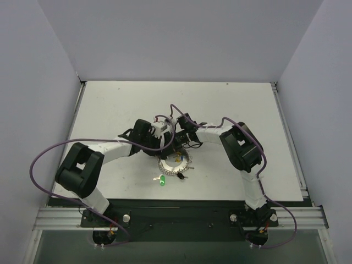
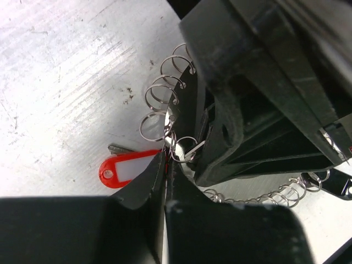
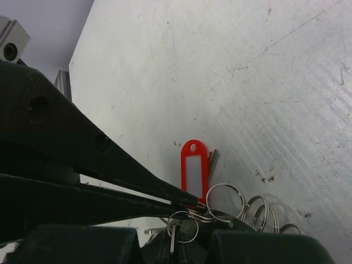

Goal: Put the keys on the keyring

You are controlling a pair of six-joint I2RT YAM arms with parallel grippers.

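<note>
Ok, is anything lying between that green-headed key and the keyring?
Nothing visible does. Only bare table lies between the green-headed key and the near rim of the keyring.

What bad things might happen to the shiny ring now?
On the right gripper, the jaws pinch just one small loop of the keyring at their very tips, so it might slip out. The left gripper is squeezed in close beside it, so the two may bump. The red tag lies beside the pinch and could snag or get dragged along.
</note>
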